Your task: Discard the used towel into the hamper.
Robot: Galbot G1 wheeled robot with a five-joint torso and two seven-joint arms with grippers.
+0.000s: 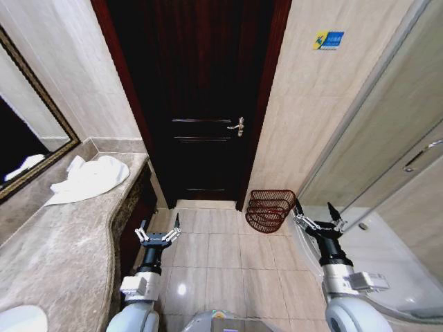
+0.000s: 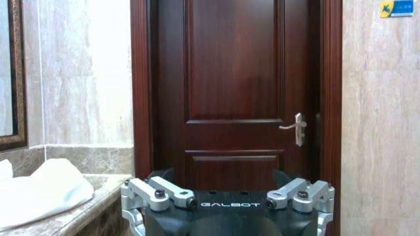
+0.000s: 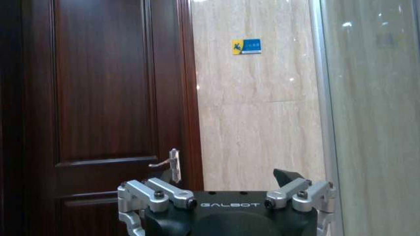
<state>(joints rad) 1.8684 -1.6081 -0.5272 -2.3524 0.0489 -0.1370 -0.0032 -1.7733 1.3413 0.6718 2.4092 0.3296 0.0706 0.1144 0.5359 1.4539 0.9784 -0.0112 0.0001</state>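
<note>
Nothing of the task had been done, as far as could be judged. Taking the door (image 1: 201, 104) as the landmark and going from left to right, the towel (image 1: 90, 178) was seen lying crumpled on the counter (image 1: 62, 256), well to the left of the door and close to the mirror (image 1: 28, 131). The left hand (image 1: 158, 236) was held open and empty over the floor tiles, below the door and beside the counter's edge, apart from the towel. The hamper (image 1: 270, 210) was found on the floor just right of the door frame, against the wall, with no cloth visible in it. The right hand (image 1: 316, 216) was held open and empty just right of the hamper. Both the pickup and the drop into the hamper were left to be done.
</note>
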